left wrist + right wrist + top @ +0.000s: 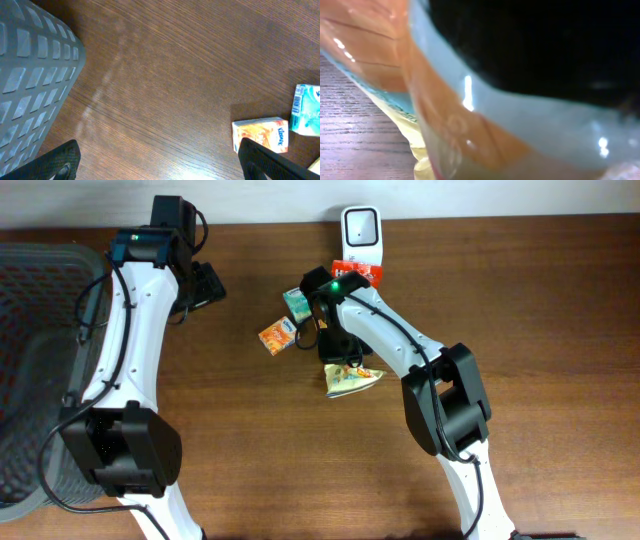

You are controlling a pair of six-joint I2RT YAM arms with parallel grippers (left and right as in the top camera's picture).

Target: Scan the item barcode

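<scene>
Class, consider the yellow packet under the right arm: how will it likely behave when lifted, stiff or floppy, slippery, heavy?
Probably floppy: the yellow packet lies crumpled with uneven edges, so it would likely sag from a pinch. Likely slippery: its film shows bright glare in the right wrist view. It looks flat, so probably light.

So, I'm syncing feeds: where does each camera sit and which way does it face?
Overhead: above the table, facing down; left arm, right arm, basket, scanner.
Left wrist: on the left arm, facing down at wood; own fingers in bottom corners.
Right wrist: close against yellow packet, blurred; no fingers clear.
Shared: orange packet, overhead and left wrist.
</scene>
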